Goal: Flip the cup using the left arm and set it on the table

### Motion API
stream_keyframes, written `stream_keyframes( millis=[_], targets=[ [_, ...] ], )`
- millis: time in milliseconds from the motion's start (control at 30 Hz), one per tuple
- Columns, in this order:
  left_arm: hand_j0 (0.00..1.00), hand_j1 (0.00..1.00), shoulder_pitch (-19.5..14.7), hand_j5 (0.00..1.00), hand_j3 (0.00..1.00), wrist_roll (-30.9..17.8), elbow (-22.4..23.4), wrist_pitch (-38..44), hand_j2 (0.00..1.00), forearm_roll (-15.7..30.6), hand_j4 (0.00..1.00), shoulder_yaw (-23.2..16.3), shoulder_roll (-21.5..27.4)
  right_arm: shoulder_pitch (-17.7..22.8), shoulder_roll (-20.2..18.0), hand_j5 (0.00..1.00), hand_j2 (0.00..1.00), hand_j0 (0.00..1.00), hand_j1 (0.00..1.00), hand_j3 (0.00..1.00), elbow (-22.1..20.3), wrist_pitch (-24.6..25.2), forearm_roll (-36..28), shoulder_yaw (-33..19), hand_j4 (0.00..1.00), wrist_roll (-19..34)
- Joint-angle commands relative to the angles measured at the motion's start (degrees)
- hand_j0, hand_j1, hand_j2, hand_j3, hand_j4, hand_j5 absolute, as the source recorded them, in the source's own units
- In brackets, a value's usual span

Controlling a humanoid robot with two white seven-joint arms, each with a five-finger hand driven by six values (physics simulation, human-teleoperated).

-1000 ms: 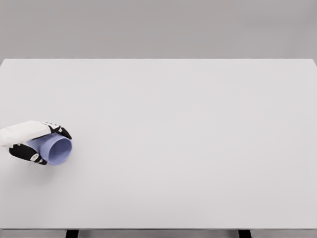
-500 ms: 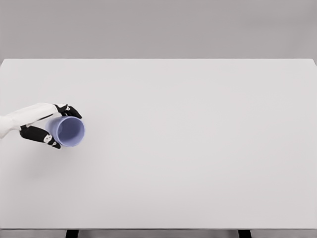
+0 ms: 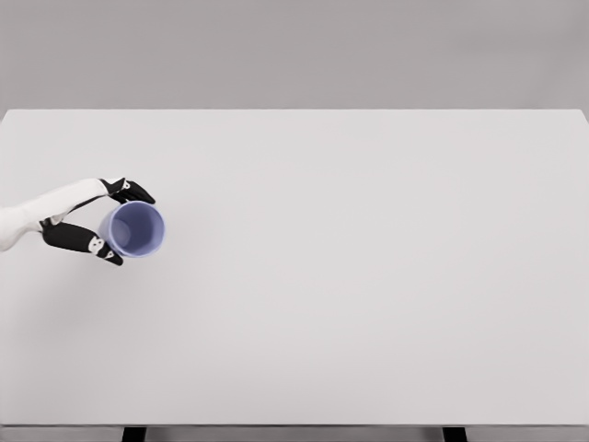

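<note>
**Now: cup gripped near the desk's left edge**

A light purple cup [image 3: 136, 229] is held by the left hand [image 3: 92, 224], which enters from the picture's left edge. The black fingers [image 3: 131, 191] are clamped around the cup's sides, some above it and some below. The cup's open mouth is turned towards the camera, so its inside is seen. It is located over the left part of the white desk [image 3: 368, 276].
</note>
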Motion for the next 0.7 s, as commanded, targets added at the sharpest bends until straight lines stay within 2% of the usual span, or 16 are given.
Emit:
stream_keyframes(
  millis=[0,233,667],
  targets=[
    [0.57,0.57,-0.1,0.57,0.57,0.0,0.8,0.1,0.57,1.3,0.57,0.1,-1.0,0.0,0.0,1.00,1.00,1.00,1.00,1.00,0.0,0.0,0.0,0.0,1.00,0.0],
    [0.57,0.57,-0.5,0.57,0.57,0.0,2.8,0.1,0.57,6.0,0.57,0.0,-1.8,0.0,0.0,1.00,1.00,1.00,1.00,1.00,0.0,-0.1,0.0,0.0,1.00,0.0],
    [0.58,0.58,-1.2,0.58,0.58,0.0,7.1,-0.1,0.58,9.9,0.58,0.0,-5.8,0.0,0.0,1.00,1.00,1.00,1.00,1.00,0.0,0.0,0.0,0.0,1.00,0.0]
  ],
)
